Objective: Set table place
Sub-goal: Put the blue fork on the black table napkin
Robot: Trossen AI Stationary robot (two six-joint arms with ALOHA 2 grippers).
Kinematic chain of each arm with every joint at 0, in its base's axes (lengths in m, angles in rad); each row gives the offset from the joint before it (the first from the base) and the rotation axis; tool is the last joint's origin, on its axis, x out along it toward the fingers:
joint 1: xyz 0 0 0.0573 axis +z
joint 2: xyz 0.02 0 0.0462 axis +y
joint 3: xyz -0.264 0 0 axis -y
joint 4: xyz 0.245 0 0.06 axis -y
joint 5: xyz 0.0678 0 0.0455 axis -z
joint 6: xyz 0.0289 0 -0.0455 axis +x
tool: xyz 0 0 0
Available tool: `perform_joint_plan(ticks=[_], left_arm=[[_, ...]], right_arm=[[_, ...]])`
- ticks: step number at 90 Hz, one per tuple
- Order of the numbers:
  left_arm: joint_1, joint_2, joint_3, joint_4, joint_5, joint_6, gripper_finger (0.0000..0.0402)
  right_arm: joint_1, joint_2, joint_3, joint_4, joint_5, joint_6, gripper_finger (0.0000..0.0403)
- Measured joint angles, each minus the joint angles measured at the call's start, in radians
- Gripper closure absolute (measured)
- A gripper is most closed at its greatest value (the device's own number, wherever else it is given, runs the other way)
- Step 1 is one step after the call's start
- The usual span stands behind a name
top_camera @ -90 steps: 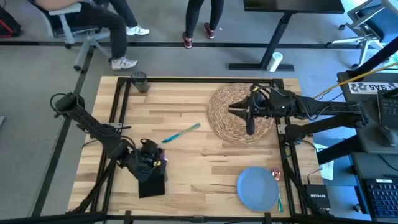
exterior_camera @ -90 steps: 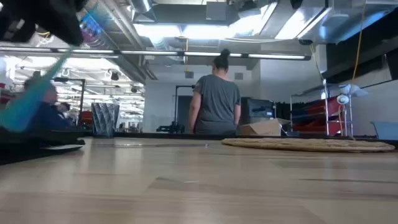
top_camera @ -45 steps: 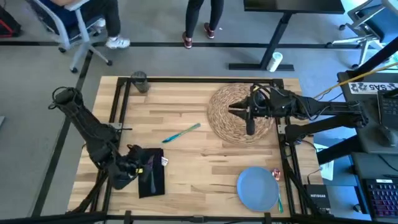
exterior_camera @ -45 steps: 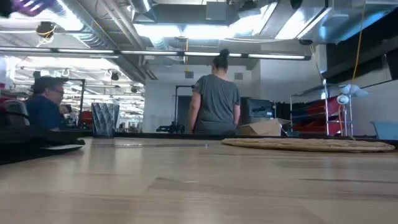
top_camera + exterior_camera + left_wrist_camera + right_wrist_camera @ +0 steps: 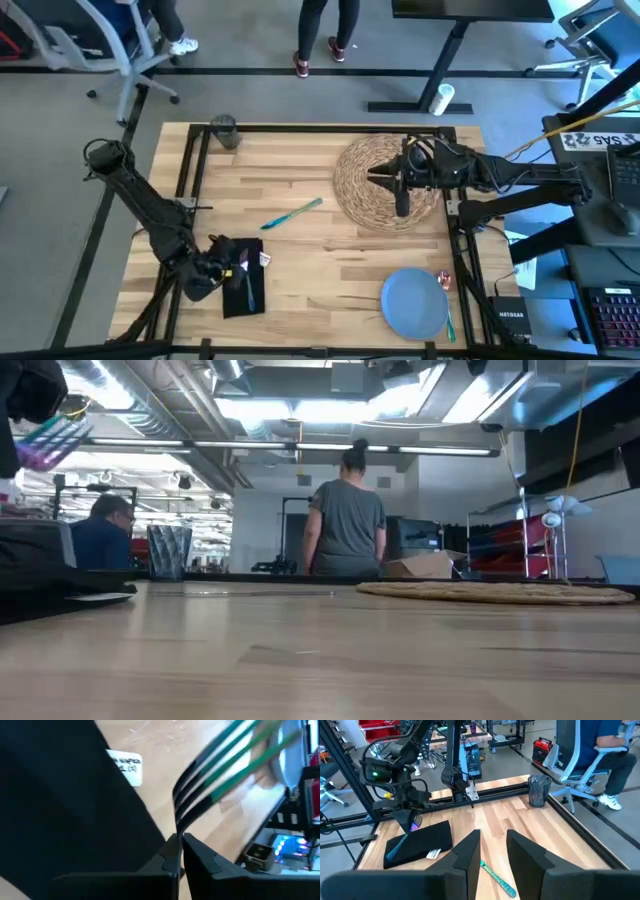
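Since a second ago, the left gripper [image 5: 228,272] has stayed near the table's [image 5: 330,250] left edge, clenched on a green fork [image 5: 249,291] above the black napkin [image 5: 243,295]; right gripper [image 5: 402,205] hovers released over the placemat [image 5: 365,175].

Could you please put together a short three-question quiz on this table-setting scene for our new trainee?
1. True or false: the blue plate lies on the woven placemat.
2. Which gripper holds cutlery? A) left gripper B) right gripper C) neither
3. Fill in: the teal knife lies on the bare table between the black napkin and the ____.

Key
1. False: the plate sits on bare wood near the table's front right corner, apart from the placemat.
2. A: it is shut on a green-handled fork over the napkin; the right gripper hangs open above the placemat.
3. placemat
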Motion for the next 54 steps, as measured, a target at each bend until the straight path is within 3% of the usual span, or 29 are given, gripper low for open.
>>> perform_joint_plan(ticks=[54], left_arm=[[0.0,0.0,0.0,-0.225,0.064,-0.052,0.0402]], right_arm=[[0.0,0.0,0.0,0.02,0.002,0.002,0.032]])
